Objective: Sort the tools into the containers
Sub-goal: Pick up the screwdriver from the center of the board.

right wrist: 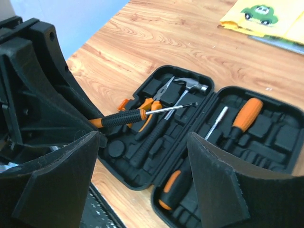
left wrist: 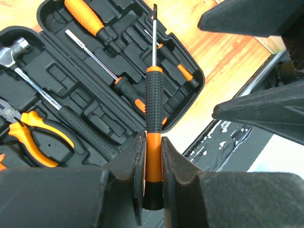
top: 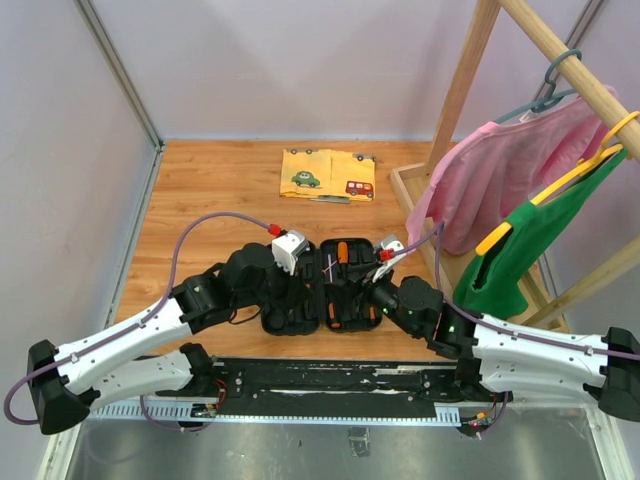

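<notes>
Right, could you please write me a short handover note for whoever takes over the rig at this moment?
Left end effector: shut on a black-and-orange screwdriver, held above the open case.
Right end effector: open and empty, close to the case.
Done: the hammer and pliers lie in one half. An orange-handled screwdriver and a thin screwdriver lie in the other.
Left: seat the held screwdriver in a free slot, then probably close the case.
</notes>
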